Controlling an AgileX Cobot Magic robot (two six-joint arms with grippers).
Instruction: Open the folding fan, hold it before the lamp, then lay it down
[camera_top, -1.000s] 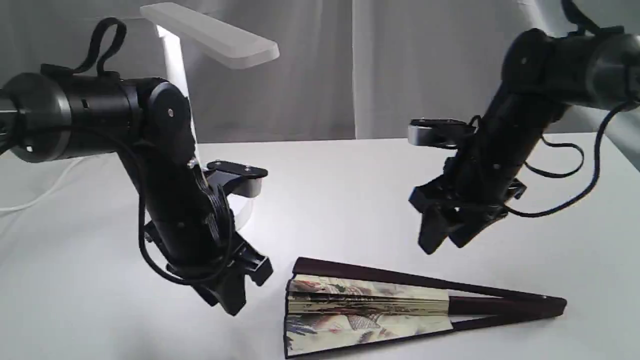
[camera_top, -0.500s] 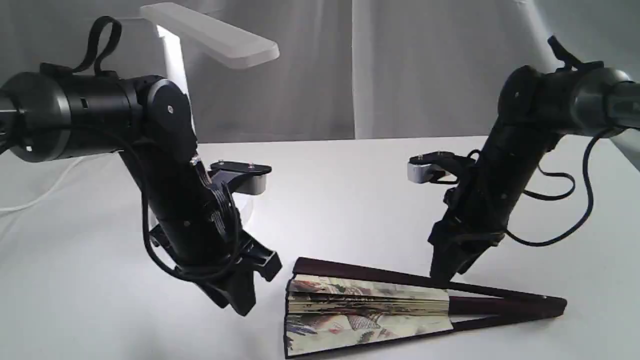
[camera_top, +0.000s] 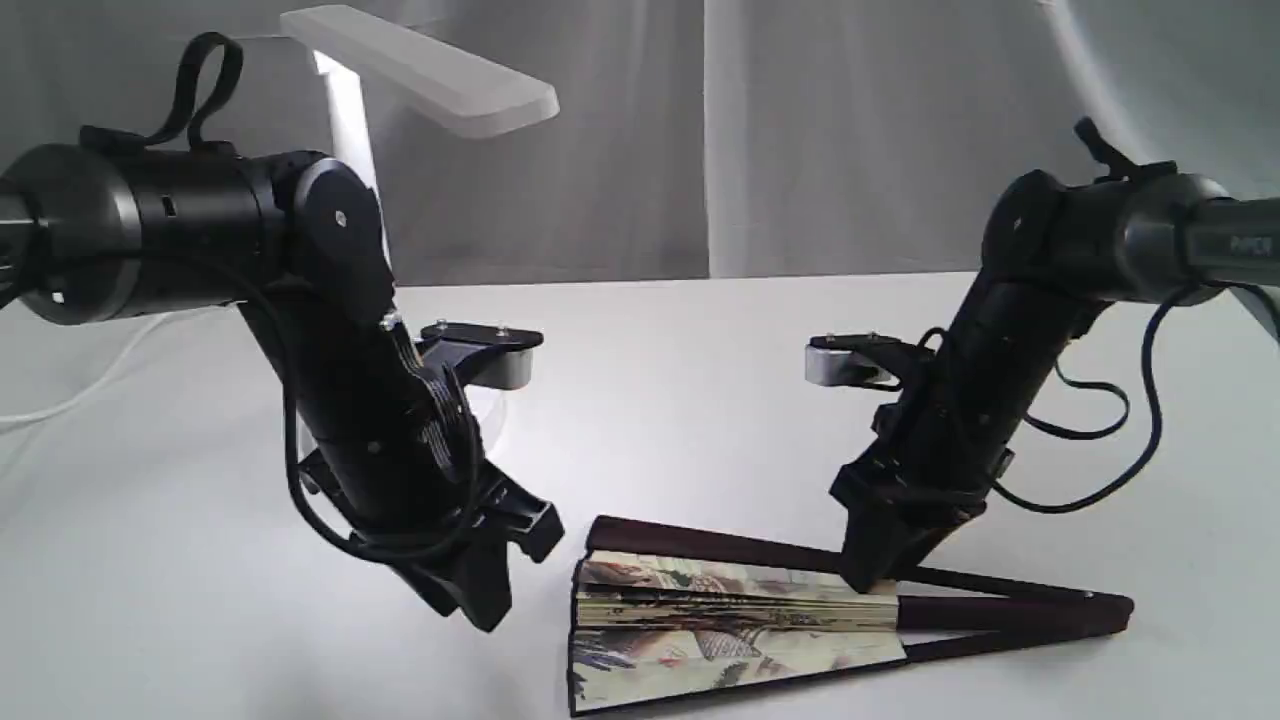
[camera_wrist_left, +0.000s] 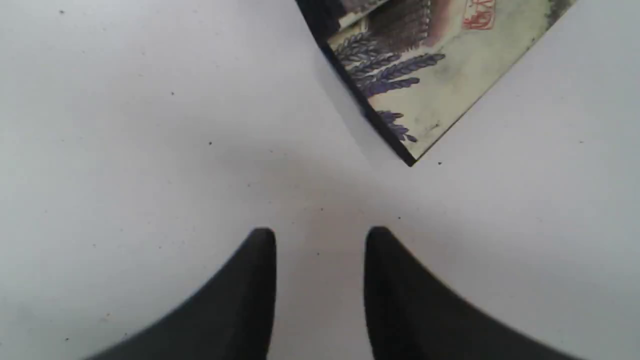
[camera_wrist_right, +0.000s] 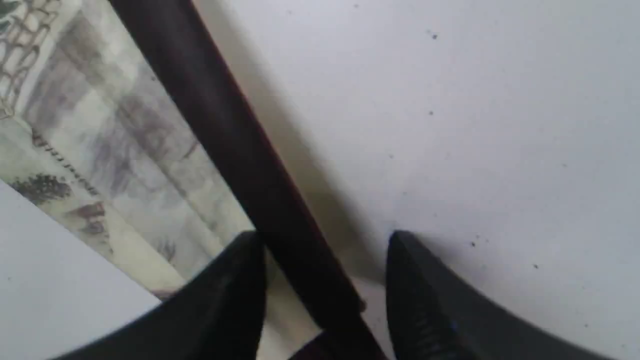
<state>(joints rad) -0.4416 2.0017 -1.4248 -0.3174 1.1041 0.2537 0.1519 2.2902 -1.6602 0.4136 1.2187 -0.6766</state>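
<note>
Bright pool under lamp (camera_top: 430, 70), soft shadows, blur

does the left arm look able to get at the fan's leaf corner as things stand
Probably yes. The left claw hovers open over bare table just short of a corner of the folding fan, with nothing between them. The right claw is off at the far guard.

Plain white tabletop (camera_top: 700, 340), pale grey draped curtain (camera_top: 820, 130) behind, soft bright patch mid-table
</note>
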